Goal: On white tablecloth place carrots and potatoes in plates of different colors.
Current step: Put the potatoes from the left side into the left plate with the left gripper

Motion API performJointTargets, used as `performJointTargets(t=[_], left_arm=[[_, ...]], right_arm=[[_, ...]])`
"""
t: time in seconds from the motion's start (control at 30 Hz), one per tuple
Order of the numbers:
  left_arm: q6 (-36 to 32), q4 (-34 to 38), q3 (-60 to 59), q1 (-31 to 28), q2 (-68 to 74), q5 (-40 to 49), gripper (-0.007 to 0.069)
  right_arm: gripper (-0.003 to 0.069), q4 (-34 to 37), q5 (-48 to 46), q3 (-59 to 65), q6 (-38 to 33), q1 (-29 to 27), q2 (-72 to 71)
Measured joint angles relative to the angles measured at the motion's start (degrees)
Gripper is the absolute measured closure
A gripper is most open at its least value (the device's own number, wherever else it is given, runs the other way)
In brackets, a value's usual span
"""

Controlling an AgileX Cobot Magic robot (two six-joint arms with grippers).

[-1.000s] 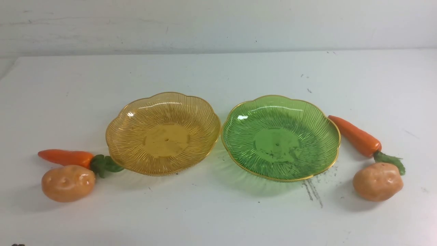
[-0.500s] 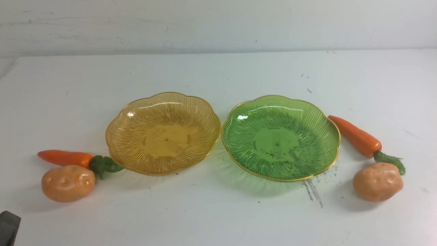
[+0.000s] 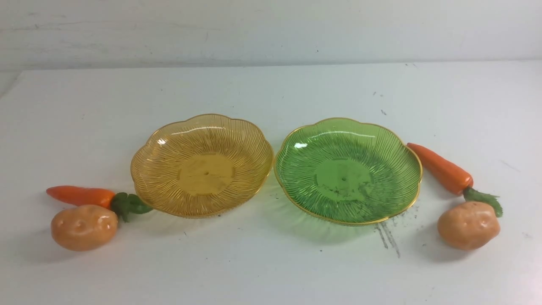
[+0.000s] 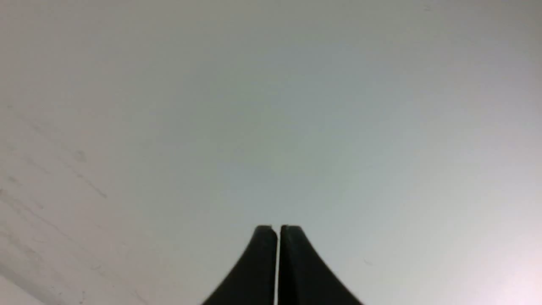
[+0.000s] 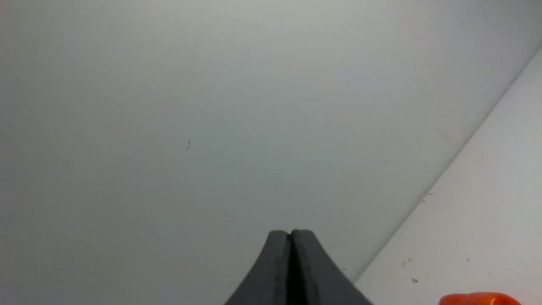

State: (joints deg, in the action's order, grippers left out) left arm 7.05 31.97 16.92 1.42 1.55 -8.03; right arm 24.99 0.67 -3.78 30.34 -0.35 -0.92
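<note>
On the white tablecloth (image 3: 271, 262) an amber-yellow plate (image 3: 202, 165) and a green plate (image 3: 348, 170) stand side by side, both holding nothing. Left of the amber plate lie a carrot (image 3: 81, 195) and, nearer me, a potato (image 3: 84, 227). Right of the green plate lie a second carrot (image 3: 442, 168) and potato (image 3: 468, 225). Neither arm shows in the front view. My left gripper (image 4: 278, 228) is shut, facing plain white surface. My right gripper (image 5: 290, 233) is shut too; an orange carrot tip (image 5: 478, 299) shows at that view's edge.
A white wall (image 3: 271, 29) rises behind the table's far edge. In the right wrist view the wall meets the tablecloth (image 5: 487, 203) along a slanted line. Grey scuff streaks (image 3: 387, 237) mark the cloth near the green plate.
A dark grey part showed at the front view's bottom left corner half a second ago and is now out of view. Plates and vegetables have not moved.
</note>
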Motion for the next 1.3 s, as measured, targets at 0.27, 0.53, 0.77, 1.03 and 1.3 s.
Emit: performJointTargets(t=[0.27,0.53,0.77,1.03,1.3], left_arm=[[-9.37,-7.95,22.39,0.0,26.3,46.84,0.0628],[-7.05,-22.68,35.09,0.0,51.32,67.89,0.0628],[-4.42,-27.36,44.61,-0.04,68.89,73.83,0.0628],[-1.19,-28.03,54.15,-5.72,85.41,77.25,0.0627],[-5.09,-28.29,56.7,-6.3,92.63,76.79,0.0545]], right_arm=[[0.0672,-21.89,-30.44,-34.83,-8.23,10.73,17.75],[0.0672,-23.44,-65.56,-51.03,-22.08,18.03,38.06],[0.0672,-23.1,-72.82,-50.53,-28.33,18.47,45.51],[0.0672,-21.99,-73.12,-50.53,-28.53,18.53,45.59],[0.0672,-21.06,-73.17,-50.53,-28.59,18.53,45.59]])
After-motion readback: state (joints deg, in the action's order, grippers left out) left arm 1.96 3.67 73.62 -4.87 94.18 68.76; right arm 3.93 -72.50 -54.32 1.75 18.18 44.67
